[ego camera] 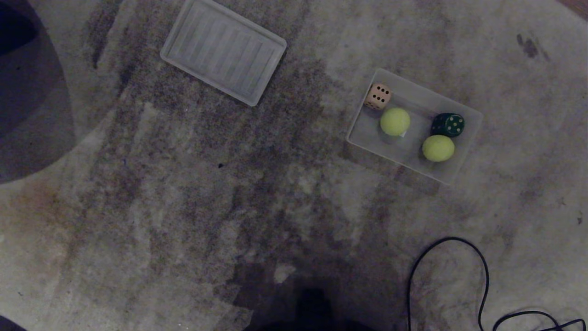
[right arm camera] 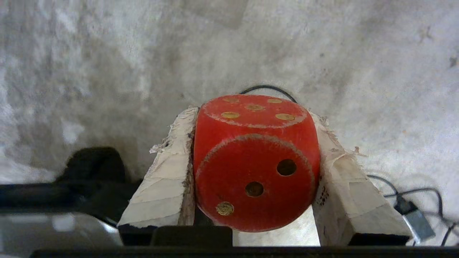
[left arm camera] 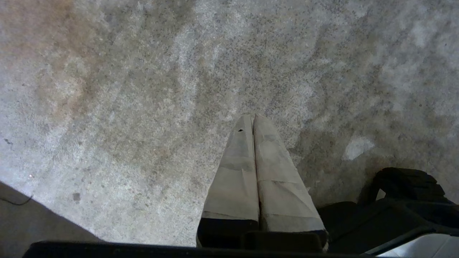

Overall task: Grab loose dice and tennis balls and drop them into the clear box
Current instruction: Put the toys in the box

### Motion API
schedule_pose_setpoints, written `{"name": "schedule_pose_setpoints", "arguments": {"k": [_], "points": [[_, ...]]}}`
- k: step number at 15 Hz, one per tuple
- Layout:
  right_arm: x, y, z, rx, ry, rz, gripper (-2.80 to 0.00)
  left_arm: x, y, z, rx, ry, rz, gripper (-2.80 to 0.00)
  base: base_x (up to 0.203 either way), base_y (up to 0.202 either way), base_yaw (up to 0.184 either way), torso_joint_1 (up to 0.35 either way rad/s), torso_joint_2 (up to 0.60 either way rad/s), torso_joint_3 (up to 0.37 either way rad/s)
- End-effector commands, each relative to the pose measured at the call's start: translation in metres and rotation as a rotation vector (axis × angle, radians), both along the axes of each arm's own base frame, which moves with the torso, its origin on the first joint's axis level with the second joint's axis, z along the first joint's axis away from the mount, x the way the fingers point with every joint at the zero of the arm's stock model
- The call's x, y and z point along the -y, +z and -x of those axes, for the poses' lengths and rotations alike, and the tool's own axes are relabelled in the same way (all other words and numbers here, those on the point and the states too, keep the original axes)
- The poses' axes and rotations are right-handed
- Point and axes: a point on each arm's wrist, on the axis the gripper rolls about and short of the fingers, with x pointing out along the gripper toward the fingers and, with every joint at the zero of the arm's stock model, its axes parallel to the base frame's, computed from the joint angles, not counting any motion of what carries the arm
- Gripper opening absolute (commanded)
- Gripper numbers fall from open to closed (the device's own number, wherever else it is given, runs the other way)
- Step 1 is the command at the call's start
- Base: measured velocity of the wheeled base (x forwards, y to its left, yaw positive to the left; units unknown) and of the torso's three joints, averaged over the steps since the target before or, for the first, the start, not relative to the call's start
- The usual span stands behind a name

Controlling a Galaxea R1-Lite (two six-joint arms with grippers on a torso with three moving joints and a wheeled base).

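Four in box: you see the beige die [ego camera: 378, 96], dark green die [ego camera: 448, 124] and two tennis balls [ego camera: 395, 121] inside the clear box [ego camera: 471, 120].
Right gripper [right arm camera: 254, 118]: pinching the red die [right arm camera: 255, 163] between its fingers [right arm camera: 168, 179], above carpet [right arm camera: 89, 71]; a black cable [right arm camera: 267, 87] lies beyond the tips.
Left gripper [left arm camera: 253, 120]: fingers pressed together, holding nothing.
Lid [ego camera: 223, 50]: well apart from your box.

We see a gray carpet [ego camera: 193, 207] with dark, patchy marks all over it. A flat see-through lid [ego camera: 223, 49] with ridges lies on the carpet, far up on the left. A thin black cable [ego camera: 448, 240] curls in a loop low on the right. A big dark shadow [ego camera: 27, 101] covers the left edge.
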Motion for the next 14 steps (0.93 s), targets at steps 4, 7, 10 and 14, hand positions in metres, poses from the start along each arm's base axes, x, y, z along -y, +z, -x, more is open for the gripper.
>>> {"name": "schedule_pose_setpoints", "arguments": {"k": [4,7,10,14], "points": [[-0.001,0.034,-0.1,-0.24,-0.013,-0.119,-2.8,0.0,0.0,0.0,-0.003,0.001,0.001,-2.8,0.0,0.0,0.0,0.0,0.0,0.0],[-0.006,0.034,-0.16,-0.262,-0.012,-0.235,-2.8,0.0,0.0,0.0,-0.003,0.001,0.001,-2.8,0.0,0.0,0.0,0.0,0.0,0.0],[-0.016,0.049,-0.225,-0.21,0.015,-0.338,-2.8,0.0,0.0,0.0,-0.003,0.001,0.001,-2.8,0.0,0.0,0.0,0.0,0.0,0.0],[-0.028,0.051,-0.294,-0.114,0.049,-0.398,-2.8,0.0,0.0,0.0,-0.003,0.001,0.001,-2.8,0.0,0.0,0.0,0.0,0.0,0.0]]}}
